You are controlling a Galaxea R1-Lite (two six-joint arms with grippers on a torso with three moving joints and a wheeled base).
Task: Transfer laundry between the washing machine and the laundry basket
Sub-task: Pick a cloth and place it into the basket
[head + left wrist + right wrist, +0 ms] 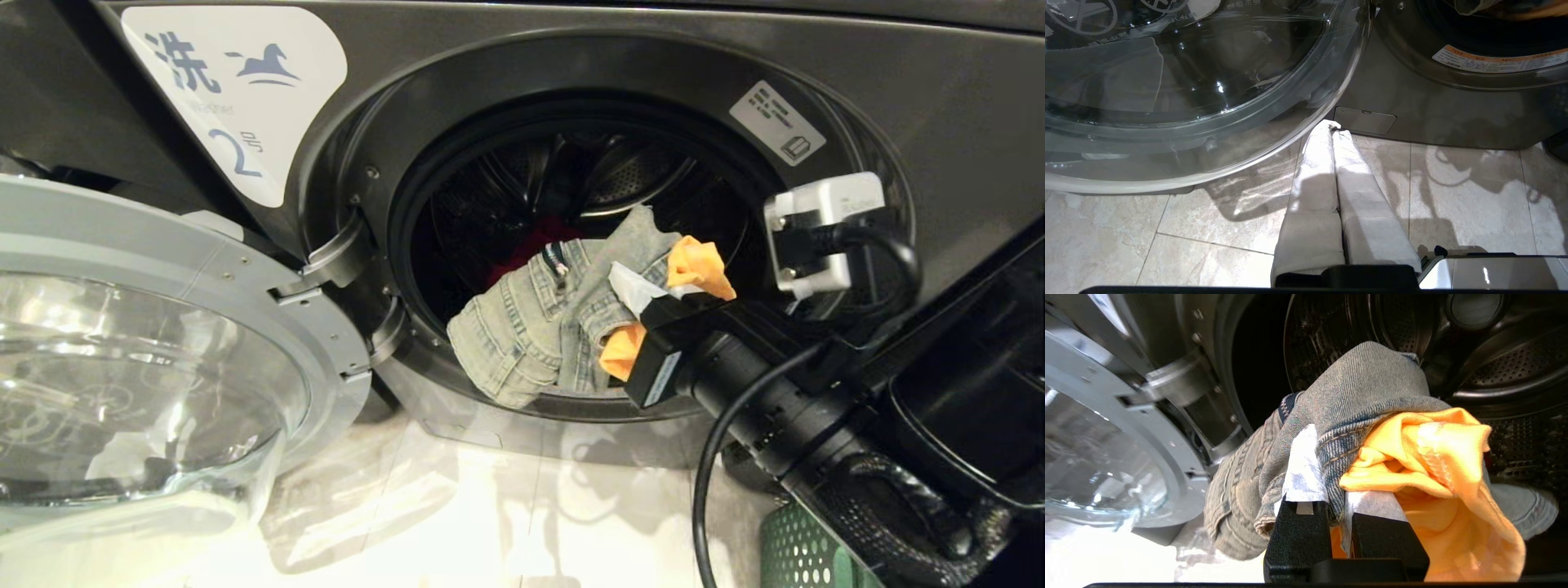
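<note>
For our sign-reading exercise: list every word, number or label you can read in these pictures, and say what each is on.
"洗" with a horse logo: white sticker on the washing machine.
"2号": same sticker.
Small white label on the door rim: too small to read.
Orange-edged warning label below the opening: too blurred to read.

Faded grey-blue denim jeans [1363, 388] and an orange cloth [1433, 457] are bunched together, pinched between the white-padded fingers [1302, 473]. The jeans drape over the lip of the washing machine [571, 65] opening, beyond the fingers. A green laundry basket [804, 547] corner sits behind the fingers.
</note>
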